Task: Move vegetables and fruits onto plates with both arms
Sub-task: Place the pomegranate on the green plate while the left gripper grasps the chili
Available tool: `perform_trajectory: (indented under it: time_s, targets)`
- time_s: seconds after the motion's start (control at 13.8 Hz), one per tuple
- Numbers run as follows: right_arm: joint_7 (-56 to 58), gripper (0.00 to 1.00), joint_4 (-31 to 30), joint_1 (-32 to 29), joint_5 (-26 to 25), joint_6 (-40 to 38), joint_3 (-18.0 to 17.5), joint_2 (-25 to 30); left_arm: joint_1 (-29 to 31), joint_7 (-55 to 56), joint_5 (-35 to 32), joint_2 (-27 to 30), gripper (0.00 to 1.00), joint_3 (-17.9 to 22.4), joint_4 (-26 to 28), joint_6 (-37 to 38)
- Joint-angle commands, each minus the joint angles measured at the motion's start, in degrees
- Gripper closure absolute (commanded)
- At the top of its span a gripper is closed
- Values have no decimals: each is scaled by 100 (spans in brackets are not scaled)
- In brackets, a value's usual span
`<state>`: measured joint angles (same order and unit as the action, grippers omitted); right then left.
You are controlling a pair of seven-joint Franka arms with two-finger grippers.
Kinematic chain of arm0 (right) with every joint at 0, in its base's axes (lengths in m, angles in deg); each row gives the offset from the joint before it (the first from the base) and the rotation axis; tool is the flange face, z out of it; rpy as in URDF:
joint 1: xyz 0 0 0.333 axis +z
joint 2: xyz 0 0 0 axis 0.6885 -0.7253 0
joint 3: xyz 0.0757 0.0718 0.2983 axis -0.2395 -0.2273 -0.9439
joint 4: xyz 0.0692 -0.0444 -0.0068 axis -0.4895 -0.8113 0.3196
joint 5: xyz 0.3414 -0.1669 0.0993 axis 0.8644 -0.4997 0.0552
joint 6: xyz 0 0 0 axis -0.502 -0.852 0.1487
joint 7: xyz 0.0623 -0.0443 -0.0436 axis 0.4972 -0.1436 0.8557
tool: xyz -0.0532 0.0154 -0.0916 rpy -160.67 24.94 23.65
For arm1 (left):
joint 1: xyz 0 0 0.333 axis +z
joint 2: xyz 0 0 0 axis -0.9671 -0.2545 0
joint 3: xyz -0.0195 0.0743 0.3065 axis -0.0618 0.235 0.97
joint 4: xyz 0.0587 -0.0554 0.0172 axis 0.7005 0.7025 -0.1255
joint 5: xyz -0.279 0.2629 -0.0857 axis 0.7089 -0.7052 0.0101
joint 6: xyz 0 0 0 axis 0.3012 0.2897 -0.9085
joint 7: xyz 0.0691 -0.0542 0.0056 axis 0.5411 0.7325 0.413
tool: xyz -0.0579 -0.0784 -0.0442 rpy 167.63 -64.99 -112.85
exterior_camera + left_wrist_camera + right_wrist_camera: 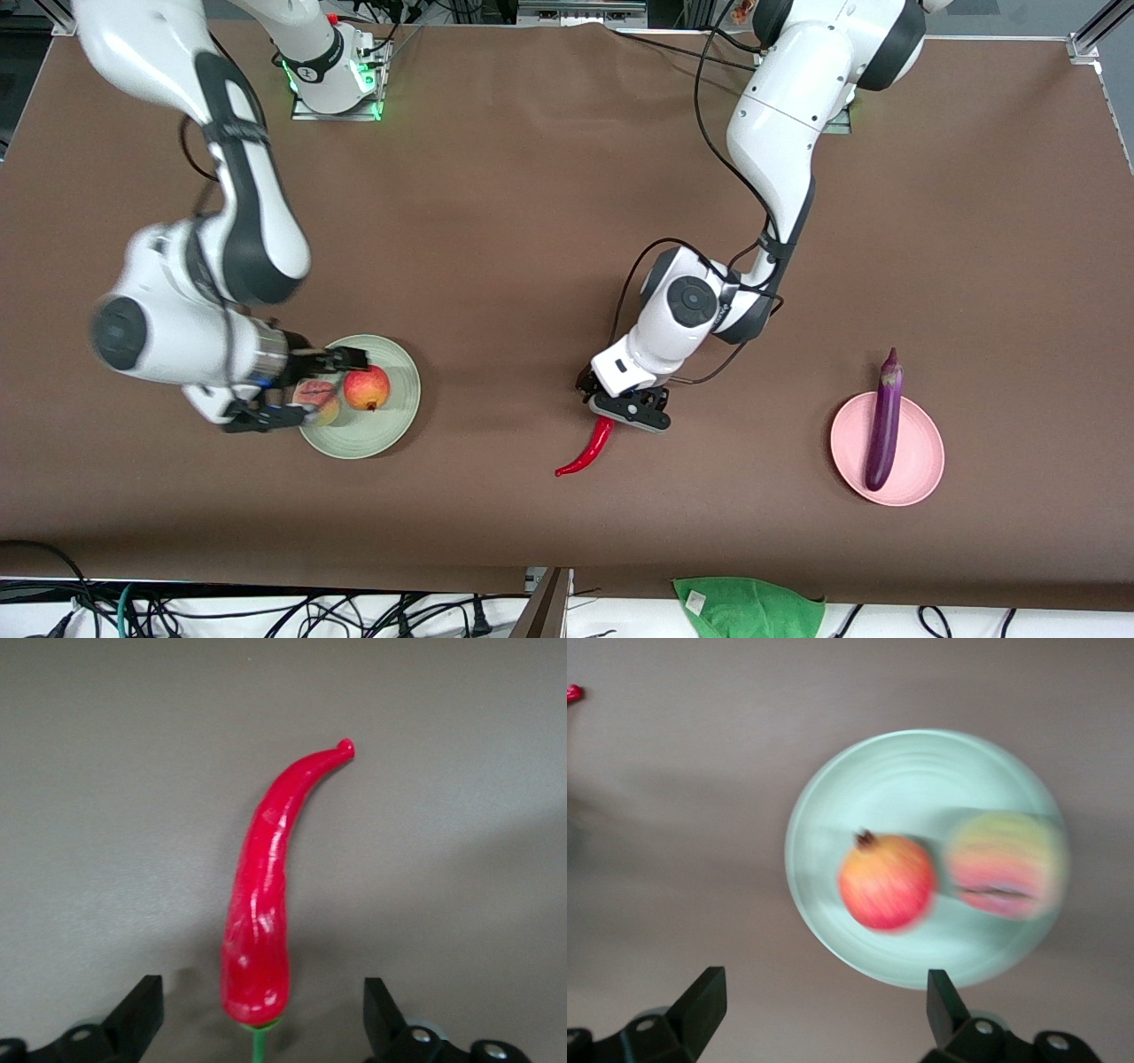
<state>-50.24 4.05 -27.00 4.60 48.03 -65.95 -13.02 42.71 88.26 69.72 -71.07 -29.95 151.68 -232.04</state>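
Left claw [631, 409]: open, low over stem end of curved glossy red chili pepper [586, 450] on brown table [532, 221].
Right claw [306, 390]: open above pale mint green plate [390, 425] holding peach [321, 401] and pomegranate [367, 388].
Purple eggplant [884, 421]: on pale pink plate [921, 461].

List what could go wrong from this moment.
1. The left end effector is open around the stem end of the chili pepper on the table; gripped that far from its middle, the glossy pepper may swing or slip.
2. The eggplant overhangs the pink plate, so setting the pepper there could nudge it off.
3. The right end effector, open, hangs over the peach on the mint plate and could bump it or the pomegranate.
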Motion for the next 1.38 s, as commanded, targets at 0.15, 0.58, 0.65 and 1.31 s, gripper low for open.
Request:
perform_trajectory:
  time_s: [0.15,0.58,0.65,1.31]
  targets:
    - [417,0,33,-455,-230,-1136,141,1153,-41,150,-231,-381,28,122,-482,-6]
    - [398,0,-1591,-438,-1064,-1301,106,2876,29,159,-240,-364,100,131,-544,38]
    - [381,0,-1620,-429,-1187,-1255,97,2904,116,133,-240,-320,100,131,-544,55]
    - [390,0,-488,-333,-2094,-2274,79,2448,1706,-1893,-416,1059,100,710,-439,3086]
